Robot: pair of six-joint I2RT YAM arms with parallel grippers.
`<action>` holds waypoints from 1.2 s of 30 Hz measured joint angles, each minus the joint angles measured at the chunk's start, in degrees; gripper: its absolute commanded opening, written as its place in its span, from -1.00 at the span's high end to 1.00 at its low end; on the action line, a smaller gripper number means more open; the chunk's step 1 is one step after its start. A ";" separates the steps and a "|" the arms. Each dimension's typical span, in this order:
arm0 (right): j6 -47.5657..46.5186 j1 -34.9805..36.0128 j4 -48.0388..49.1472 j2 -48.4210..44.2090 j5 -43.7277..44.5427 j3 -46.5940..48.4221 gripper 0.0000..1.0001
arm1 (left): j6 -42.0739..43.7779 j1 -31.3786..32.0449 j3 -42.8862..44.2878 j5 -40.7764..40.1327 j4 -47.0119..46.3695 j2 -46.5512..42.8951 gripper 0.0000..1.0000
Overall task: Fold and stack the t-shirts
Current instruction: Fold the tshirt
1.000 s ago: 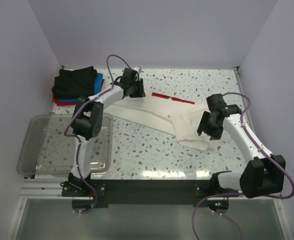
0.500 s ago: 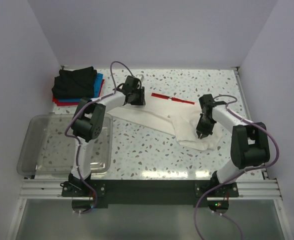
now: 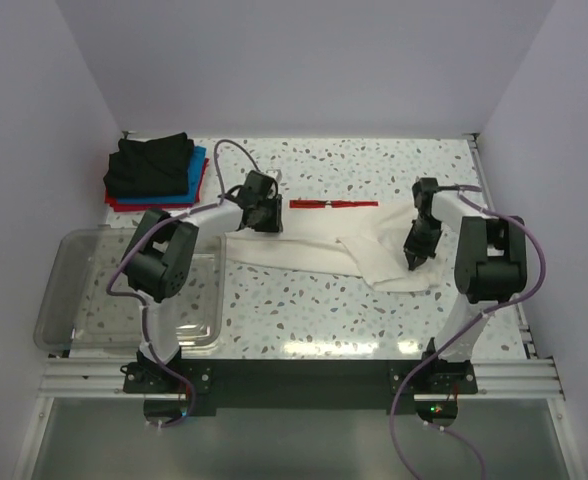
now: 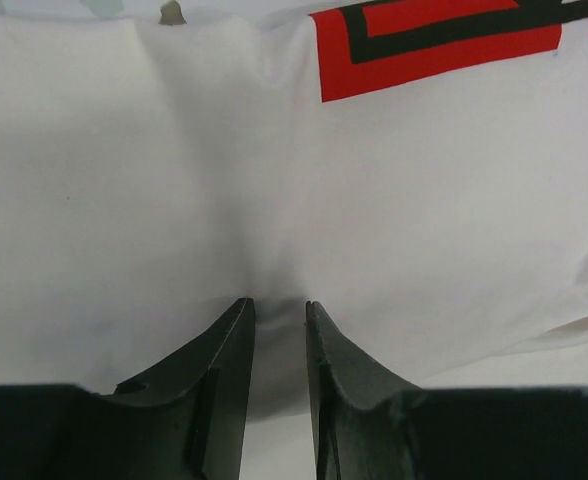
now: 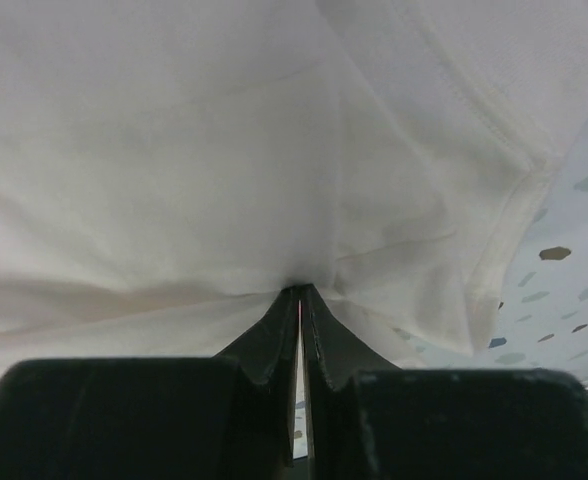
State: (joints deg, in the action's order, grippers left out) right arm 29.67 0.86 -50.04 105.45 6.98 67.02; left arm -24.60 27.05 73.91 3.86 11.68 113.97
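A white t-shirt (image 3: 314,250) lies stretched in a band across the middle of the table, with a red printed strip (image 3: 334,203) showing along its far edge. My left gripper (image 3: 266,220) sits at the shirt's left end. In the left wrist view its jaws (image 4: 279,303) stand narrow, with a fold of white cloth (image 4: 424,200) bunched between them, just below the red graphic (image 4: 434,45). My right gripper (image 3: 414,255) is at the shirt's right end. In the right wrist view it (image 5: 299,290) is shut on puckered white cloth (image 5: 224,150). Folded black (image 3: 149,165), blue (image 3: 198,160) and red (image 3: 124,205) t-shirts are stacked at the back left.
A clear plastic tub (image 3: 69,300) stands at the front left beside the left arm's base. Speckled tabletop (image 3: 304,310) shows in front of the shirt and behind it. Walls close in the table on three sides.
The right gripper closed on the shirt's right end. The left gripper drew the left end toward the near side. The red strip went from slanted to level and the shirt now lies straighter.
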 measured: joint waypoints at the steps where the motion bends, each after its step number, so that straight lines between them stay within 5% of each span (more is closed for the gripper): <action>1: -0.17 -0.66 -0.63 1.20 0.26 1.53 0.90 | -0.39 0.44 -1.09 -0.04 0.37 -0.87 0.36; 17: -0.61 -11.17 2.01 16.20 9.70 26.29 0.90 | -4.42 9.99 -4.09 6.88 7.41 -5.27 0.36; 20: -0.70 -11.43 4.15 15.04 10.05 25.79 0.79 | -4.81 9.92 -2.78 6.78 9.05 -6.45 0.36; 24: -1.22 -10.82 6.25 8.81 9.68 21.27 0.32 | -4.17 9.81 -0.57 5.92 10.25 -8.90 0.36; 27: -1.68 -9.07 7.04 1.16 8.55 16.81 0.23 | -2.25 9.77 -0.17 6.19 9.81 -10.58 0.37; 30: -1.27 -4.44 9.20 -5.84 6.91 12.07 0.30 | 0.96 9.77 -0.17 6.73 10.36 -10.86 0.37; 36: 1.05 -0.81 9.84 -4.96 3.13 6.23 0.66 | 5.92 9.77 -1.55 7.50 10.80 -10.84 0.38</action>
State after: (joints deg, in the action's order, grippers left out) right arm 30.72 0.05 -40.21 100.49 10.11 73.25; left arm -18.68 36.82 72.36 11.35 22.48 103.13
